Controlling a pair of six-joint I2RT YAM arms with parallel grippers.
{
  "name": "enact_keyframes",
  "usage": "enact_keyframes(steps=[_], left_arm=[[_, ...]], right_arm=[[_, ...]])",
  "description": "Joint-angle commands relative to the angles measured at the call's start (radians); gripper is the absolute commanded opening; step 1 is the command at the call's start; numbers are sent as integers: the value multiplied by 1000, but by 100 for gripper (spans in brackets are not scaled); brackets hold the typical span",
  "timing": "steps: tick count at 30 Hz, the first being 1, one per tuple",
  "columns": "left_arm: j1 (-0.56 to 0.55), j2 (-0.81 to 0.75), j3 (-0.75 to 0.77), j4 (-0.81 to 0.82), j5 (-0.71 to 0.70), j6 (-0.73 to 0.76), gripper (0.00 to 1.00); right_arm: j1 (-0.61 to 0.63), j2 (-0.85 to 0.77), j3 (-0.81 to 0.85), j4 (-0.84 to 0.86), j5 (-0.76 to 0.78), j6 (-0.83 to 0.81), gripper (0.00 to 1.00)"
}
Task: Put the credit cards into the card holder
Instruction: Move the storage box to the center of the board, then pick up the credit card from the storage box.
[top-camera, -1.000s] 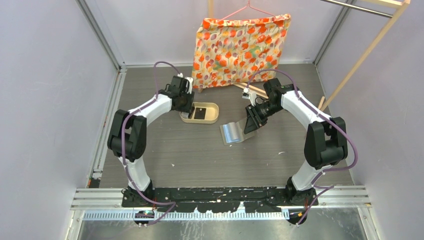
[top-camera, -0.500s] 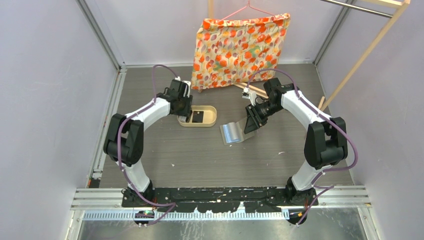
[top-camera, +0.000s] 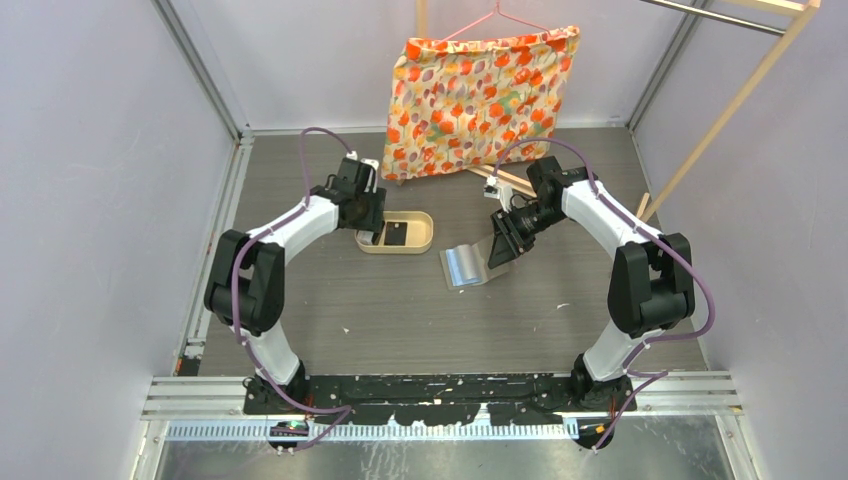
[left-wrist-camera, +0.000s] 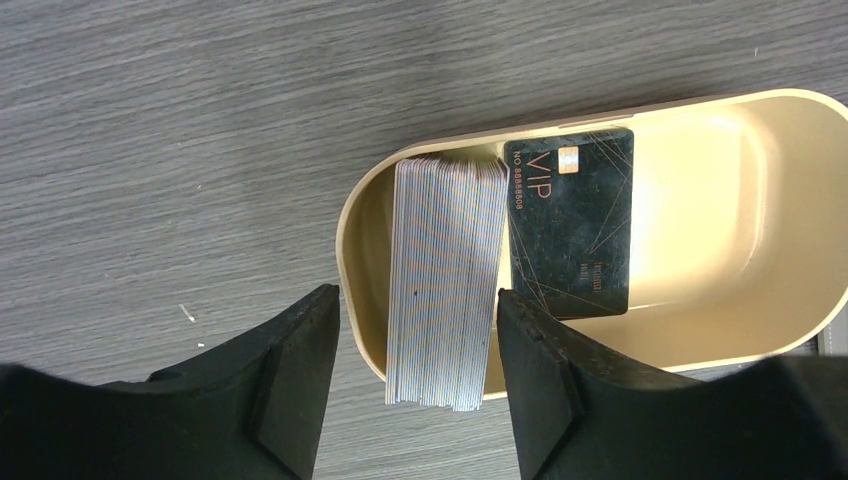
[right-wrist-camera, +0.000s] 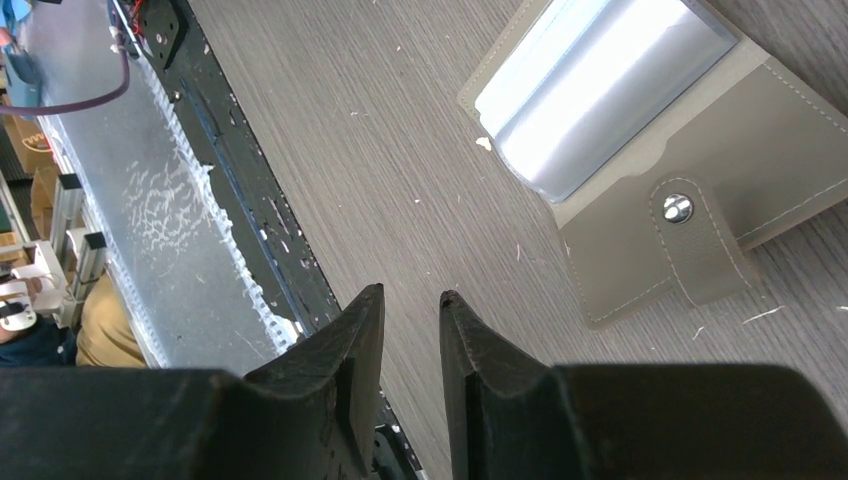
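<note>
A stack of pale credit cards (left-wrist-camera: 445, 290) stands on edge in the left end of a tan oval tray (left-wrist-camera: 700, 100). A black card (left-wrist-camera: 572, 225) lies flat beside the stack. My left gripper (left-wrist-camera: 418, 295) is open above the stack, with one finger on each side and nothing held; in the top view it (top-camera: 372, 232) hangs over the tray's left end. The grey card holder (right-wrist-camera: 610, 100) lies open on the table with its clear pockets up, also in the top view (top-camera: 465, 268). My right gripper (right-wrist-camera: 410, 295) hovers beside it (top-camera: 503, 250), its jaws a narrow gap apart and empty.
A floral cloth (top-camera: 478, 85) hangs on a hanger at the back. A wooden frame (top-camera: 720, 120) leans at the back right. Walls close in the table on the left, right and back. The arm bases and a metal rail (top-camera: 440, 395) run along the near edge.
My left arm has shifted its elbow slightly left and kept the gripper over the tray's left end. The tray sits slightly nearer than before. The right arm and the card holder have not moved.
</note>
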Motion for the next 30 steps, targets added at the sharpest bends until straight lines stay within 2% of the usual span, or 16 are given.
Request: enact_keyframes(steps=[1, 10, 19, 25, 30], left_arm=[[2, -55, 5, 14, -3, 12, 61], [-15, -68, 9, 10, -23, 18, 64], [-72, -102, 8, 19, -138, 53, 66], [-109, -44, 27, 28, -208, 111, 75], [-114, 26, 55, 18, -222, 125, 76]], right_arm=[[0, 0, 39, -16, -23, -15, 32], [0, 2, 40, -21, -25, -18, 32], [0, 1, 40, -26, -28, -21, 32], [0, 6, 40, -26, -28, -23, 32], [0, 8, 41, -27, -28, -23, 32]])
